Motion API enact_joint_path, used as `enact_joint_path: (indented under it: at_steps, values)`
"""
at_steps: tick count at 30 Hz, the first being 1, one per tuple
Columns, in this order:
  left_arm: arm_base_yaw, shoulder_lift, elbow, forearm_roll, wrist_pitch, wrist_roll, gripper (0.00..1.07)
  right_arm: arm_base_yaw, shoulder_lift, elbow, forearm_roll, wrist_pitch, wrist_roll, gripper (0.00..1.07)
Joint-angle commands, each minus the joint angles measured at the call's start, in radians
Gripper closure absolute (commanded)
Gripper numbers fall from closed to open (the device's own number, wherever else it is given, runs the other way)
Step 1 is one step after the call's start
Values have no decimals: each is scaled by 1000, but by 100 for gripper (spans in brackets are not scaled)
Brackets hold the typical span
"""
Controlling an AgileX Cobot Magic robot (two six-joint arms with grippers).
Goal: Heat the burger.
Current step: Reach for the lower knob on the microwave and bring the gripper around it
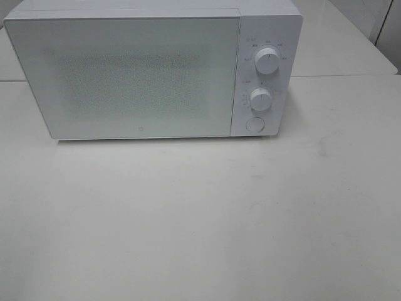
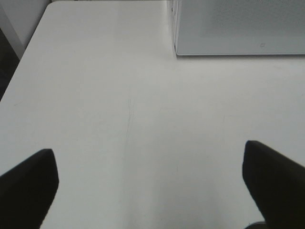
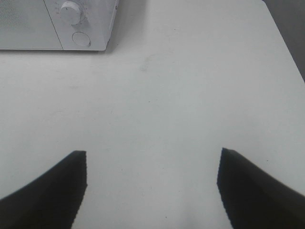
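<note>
- Covering most of the exterior high view, a matte white table is seen, faintly scuffed.
- A second white tabletop is butted against it along a seam at 3 o'clock of the microwave.
- Pale grey panels are glimpsed at 1 o'clock, past that tabletop; dark floor is seen beyond the table's edge in the left wrist view.
- A white microwave is set on the table at 12 o'clock, its frosted door shut.
- On the panel at the door's 3 o'clock side, an upper knob, a lower knob and a round button are stacked from 12 to 6 o'clock.
- The burger is shown in no view; its place cannot be told.
- The left gripper is held over bare table with its dark jaws spread wide, nothing between them.
- The right gripper is likewise parted and empty, the microwave's knob corner lying well ahead of it.
</note>
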Motion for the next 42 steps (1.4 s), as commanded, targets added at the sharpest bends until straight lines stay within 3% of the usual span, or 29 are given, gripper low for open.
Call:
enact_joint_path:
  at_steps: [1,33,42]
  values:
    - [1,-54,4,-15,-14,-2,6,-8,-25,2,0,-12,-9,32]
    - [1,-60,4,-18,-14,-4,6,-8,-18,2,1,-12,-9,32]
    - [1,-60,4,-18,-14,-4,6,-8,48,-26,-1,-45,-9,32]
